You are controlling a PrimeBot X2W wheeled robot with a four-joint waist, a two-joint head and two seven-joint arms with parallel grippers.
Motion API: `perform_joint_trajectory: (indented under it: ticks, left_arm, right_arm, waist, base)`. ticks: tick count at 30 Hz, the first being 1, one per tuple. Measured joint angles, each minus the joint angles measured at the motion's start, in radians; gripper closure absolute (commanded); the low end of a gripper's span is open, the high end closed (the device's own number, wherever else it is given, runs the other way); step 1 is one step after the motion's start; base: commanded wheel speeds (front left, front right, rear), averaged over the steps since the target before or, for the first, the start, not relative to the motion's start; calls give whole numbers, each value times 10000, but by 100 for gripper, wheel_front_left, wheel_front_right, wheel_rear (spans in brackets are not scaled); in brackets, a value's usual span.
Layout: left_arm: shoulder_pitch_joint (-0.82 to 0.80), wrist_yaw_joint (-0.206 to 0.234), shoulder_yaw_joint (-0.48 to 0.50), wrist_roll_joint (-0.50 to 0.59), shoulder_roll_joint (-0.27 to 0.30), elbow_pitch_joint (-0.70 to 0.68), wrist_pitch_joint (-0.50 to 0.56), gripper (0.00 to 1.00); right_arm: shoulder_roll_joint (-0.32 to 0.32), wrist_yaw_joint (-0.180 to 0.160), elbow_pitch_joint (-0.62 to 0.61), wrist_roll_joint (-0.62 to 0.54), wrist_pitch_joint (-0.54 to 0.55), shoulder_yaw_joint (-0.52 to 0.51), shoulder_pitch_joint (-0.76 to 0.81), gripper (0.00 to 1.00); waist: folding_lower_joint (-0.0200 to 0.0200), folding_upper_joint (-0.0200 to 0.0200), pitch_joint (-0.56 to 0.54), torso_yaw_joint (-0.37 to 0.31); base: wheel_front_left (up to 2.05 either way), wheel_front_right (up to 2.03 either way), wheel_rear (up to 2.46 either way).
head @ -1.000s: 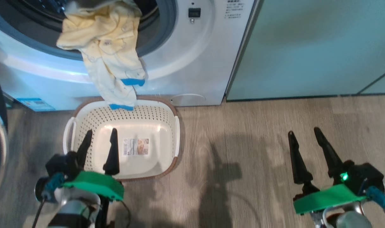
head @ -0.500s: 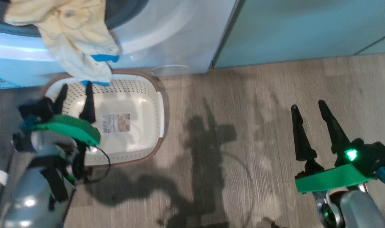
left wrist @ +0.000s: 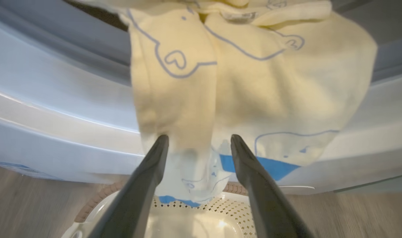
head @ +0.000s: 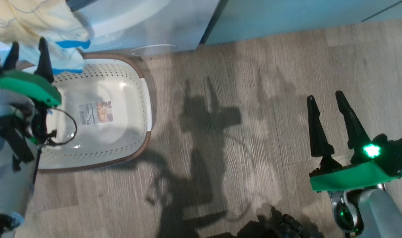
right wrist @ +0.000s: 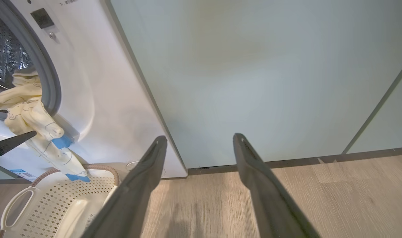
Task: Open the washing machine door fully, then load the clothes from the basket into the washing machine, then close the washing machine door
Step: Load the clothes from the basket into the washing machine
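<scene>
Pale yellow clothes point(left wrist: 247, 86) with blue trim hang out of the washing machine's point(right wrist: 98, 82) grey-ringed mouth, down its white front to the basket's rim. The cream basket point(head: 98, 71) stands on the floor against the machine, with just a paper label on its floor. My left gripper point(left wrist: 199, 137) is open, its fingertips right at the hanging cloth, one on each side of a fold and not closed on it. My right gripper point(head: 325, 96) is open and holds nothing, over bare floor far to the right. The washing machine door is out of view.
Pale green cabinet doors point(right wrist: 254, 66) stand right of the washer. Wooden floor point(head: 237, 82) stretches between the basket and my right gripper. Something dark point(head: 280, 224) lies at the head view's bottom edge.
The head camera has swung, shifting the whole picture up and left. My left gripper has come down from over the basket to the hanging clothes. Both grippers stay open.
</scene>
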Motion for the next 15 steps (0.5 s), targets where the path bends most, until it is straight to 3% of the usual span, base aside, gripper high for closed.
perform_joint_trajectory:
  ticks: [12, 13, 14, 15]
  left_arm:
    - [-1222, -675, -357, 107, 35, 830, -29, 0]
    - [-1270, -756, -382, 107, 36, 882, -31, 5]
    - [-1301, -819, -428, 115, 40, 924, -56, 70]
    - [-1322, -880, -476, 115, 35, 970, -98, 100]
  right_arm:
    - [0, 0, -21, 184, 0, 88, -352, 0]
    - [0, 0, -23, 190, 0, 92, -370, 0]
    - [0, 0, -23, 190, 0, 100, -373, 0]
    - [0, 0, -23, 196, 0, 104, -373, 0]
  waist:
    - [-1, 0, 486, -105]
    - [-1, 0, 498, -113]
    - [-1, 0, 512, -122]
    - [-2, 0, 523, -131]
  base:
    - [0, 0, 0]
    - [0, 0, 0]
    - [0, 0, 0]
    - [0, 0, 0]
